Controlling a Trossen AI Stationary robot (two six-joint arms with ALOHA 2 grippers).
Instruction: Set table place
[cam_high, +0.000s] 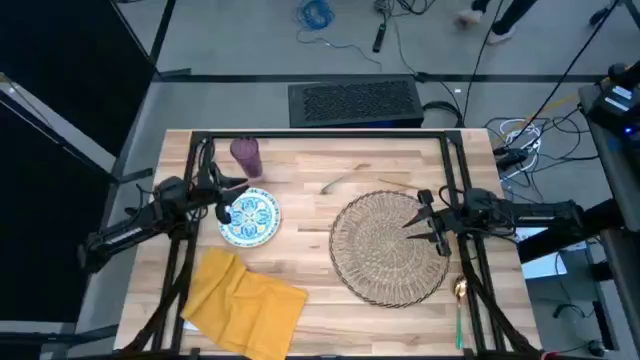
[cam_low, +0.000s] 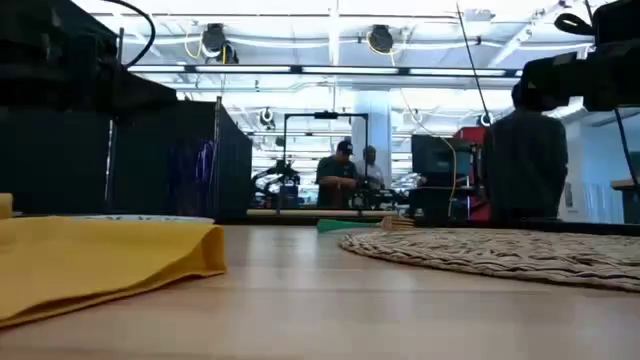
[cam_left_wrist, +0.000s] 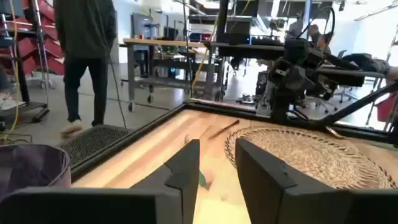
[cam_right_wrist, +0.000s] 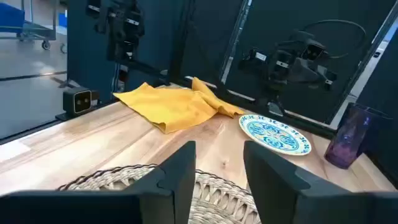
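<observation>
On the table (cam_high: 370, 170) we see the mat (cam_high: 385, 250) under and just ahead of our right claw (cam_high: 418, 222), which hangs above the mat's edge with its fingers (cam_right_wrist: 180, 168) a narrow gap apart, holding nothing. The napkin (cam_high: 245, 295) lies crumpled on the near side of our left claw (cam_high: 228, 197). That claw hovers over the plate's (cam_high: 250, 222) edge, fingers (cam_left_wrist: 186, 168) narrowly parted and empty, the tumbler (cam_high: 246, 156) just beside it. A spoon (cam_high: 459, 305) lies on the near side of the right claw, beside the mat.
</observation>
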